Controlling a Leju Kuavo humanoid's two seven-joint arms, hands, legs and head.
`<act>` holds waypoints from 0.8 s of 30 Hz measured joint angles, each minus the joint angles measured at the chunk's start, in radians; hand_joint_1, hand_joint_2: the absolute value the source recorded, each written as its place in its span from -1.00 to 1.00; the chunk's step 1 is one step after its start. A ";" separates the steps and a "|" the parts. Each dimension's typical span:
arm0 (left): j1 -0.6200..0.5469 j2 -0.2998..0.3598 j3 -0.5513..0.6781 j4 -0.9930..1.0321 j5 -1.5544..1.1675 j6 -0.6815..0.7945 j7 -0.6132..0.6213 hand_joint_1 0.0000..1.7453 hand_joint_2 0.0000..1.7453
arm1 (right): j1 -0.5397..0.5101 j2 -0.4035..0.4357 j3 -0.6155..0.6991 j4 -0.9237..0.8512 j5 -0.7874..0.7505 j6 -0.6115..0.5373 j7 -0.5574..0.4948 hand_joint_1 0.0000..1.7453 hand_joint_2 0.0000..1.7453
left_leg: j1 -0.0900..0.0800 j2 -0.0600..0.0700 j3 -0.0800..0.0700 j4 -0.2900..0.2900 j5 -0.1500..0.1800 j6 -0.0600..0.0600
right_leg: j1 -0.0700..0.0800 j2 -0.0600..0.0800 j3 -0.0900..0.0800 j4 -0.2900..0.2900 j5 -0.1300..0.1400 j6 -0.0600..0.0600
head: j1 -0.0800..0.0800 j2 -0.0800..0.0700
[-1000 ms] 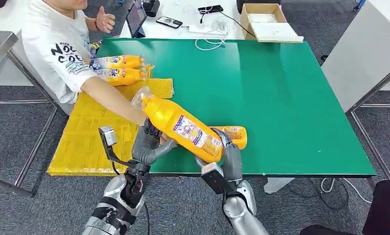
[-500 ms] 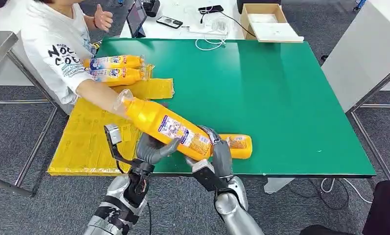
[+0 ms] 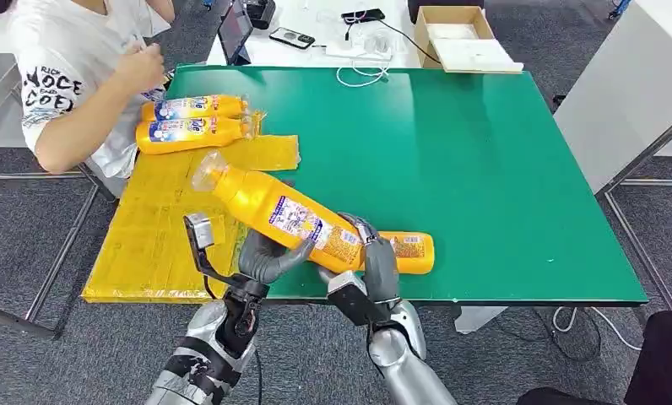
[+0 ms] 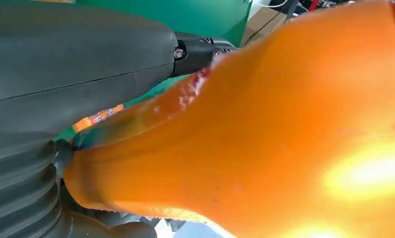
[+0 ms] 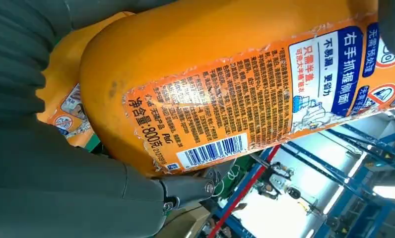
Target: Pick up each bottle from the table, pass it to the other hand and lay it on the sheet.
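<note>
An orange detergent bottle [image 3: 284, 218] hangs tilted above the near table edge, its base clamped in the right hand's [image 3: 368, 266] fingers and its middle over the open left hand. Just beyond the right fingers another orange bottle [image 3: 410, 251] lies on the green table [image 3: 485, 169]. Well past the left fingers, two more bottles [image 3: 189, 121] lie on the yellow sheet [image 3: 155, 228] beside a seated person [image 3: 71, 76].

Both silver arms come up from below and meet at the near edge of the table. The left hand [image 3: 265, 257] sits under the middle of the orange bottle [image 3: 286, 215], its grey thumb curled up against the side; it is open, not yet gripping. The right hand [image 3: 375, 266] wraps the bottle's base, fingers closed around it, its wrist bent upward.
</note>
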 measured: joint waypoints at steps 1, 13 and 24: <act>-0.001 0.000 0.000 0.000 0.000 0.000 0.000 -1.00 1.00 | -0.001 0.000 0.001 0.003 0.000 0.000 0.000 1.00 1.00 | 0.000 0.000 0.000 0.000 0.000 0.000 | 0.000 0.000 0.000 0.000 0.000 0.000 | 0.000 0.000; -0.003 0.000 0.000 0.007 0.000 0.000 0.000 -1.00 1.00 | -0.005 0.000 0.005 0.018 0.000 0.000 0.000 1.00 1.00 | 0.000 0.000 0.000 0.000 0.000 0.000 | 0.000 0.000 0.000 0.000 0.000 0.000 | 0.000 0.000; -0.003 0.000 0.000 0.007 0.000 0.000 0.000 -1.00 1.00 | -0.006 0.000 0.005 0.019 0.000 0.000 0.000 1.00 1.00 | 0.000 0.000 0.000 0.000 0.000 0.000 | 0.000 0.000 0.000 0.000 0.000 0.000 | 0.000 0.000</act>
